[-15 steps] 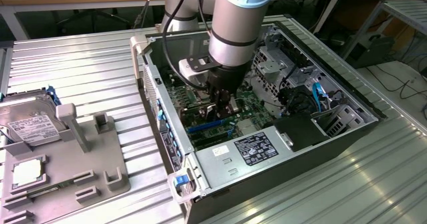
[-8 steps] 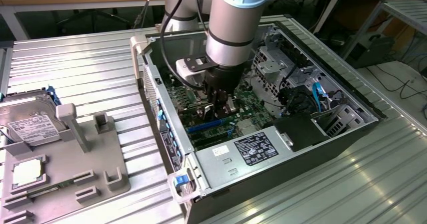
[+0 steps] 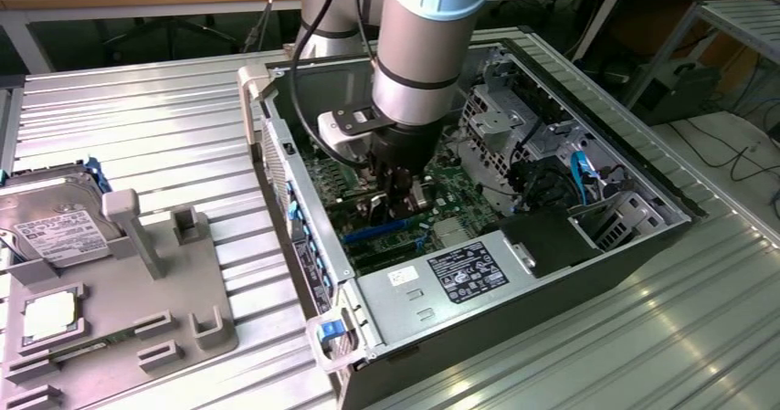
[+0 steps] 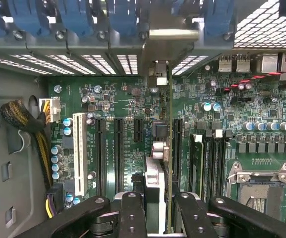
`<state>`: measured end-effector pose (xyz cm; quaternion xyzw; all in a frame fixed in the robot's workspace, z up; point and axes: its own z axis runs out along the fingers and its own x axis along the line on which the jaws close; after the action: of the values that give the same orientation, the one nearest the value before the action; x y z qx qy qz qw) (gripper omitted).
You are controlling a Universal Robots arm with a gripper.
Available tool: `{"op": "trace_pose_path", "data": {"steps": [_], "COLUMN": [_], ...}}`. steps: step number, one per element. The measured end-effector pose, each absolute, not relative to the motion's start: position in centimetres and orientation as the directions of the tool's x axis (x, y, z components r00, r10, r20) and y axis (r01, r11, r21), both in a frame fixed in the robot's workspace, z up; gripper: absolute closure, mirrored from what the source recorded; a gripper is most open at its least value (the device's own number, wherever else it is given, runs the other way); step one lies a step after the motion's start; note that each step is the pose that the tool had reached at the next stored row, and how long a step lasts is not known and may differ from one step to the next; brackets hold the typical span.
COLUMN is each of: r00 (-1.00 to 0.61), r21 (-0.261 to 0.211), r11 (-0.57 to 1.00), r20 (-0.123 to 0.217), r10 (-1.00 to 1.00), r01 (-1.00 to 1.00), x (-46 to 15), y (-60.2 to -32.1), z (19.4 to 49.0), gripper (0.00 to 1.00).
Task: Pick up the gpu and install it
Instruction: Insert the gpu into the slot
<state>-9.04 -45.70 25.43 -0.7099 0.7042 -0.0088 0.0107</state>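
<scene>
The arm reached down into the open computer case, which lay on its side on the ribbed metal desk. The pincer hung low over the green motherboard, in the middle of the case as the exterior view showed it.

In the wrist view the pincer was closed on the gpu, with one black finger on either side of the card. The gpu stood on edge, seen almost edge-on as a thin green strip with a silvery block on one face, and it ran from between the fingers toward the slotted back wall of the case. Its far end, with the metal bracket, sat at the open gap in the row of perforated slot covers, below the blue retaining clips. The card stood in line with the long black expansion slots; whether it was fully seated could not be told.

A white slot lay farther to that side, and the CPU socket lay on the other side of the card.

At the exterior view's left, a grey holder tray on the desk carried a hard drive and a square CPU chip, well apart from the case. The power supply filled the near corner of the case.
</scene>
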Motion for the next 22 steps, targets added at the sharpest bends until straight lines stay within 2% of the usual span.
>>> {"op": "trace_pose_path", "data": {"steps": [22], "r00": [0.008], "r21": [-0.027], "r11": [-0.008], "r20": [-0.003], "r10": [-1.000], "r01": [-1.000], "x": [-9.2], "y": [-45.6], "z": [24.2], "gripper": [0.72]}}
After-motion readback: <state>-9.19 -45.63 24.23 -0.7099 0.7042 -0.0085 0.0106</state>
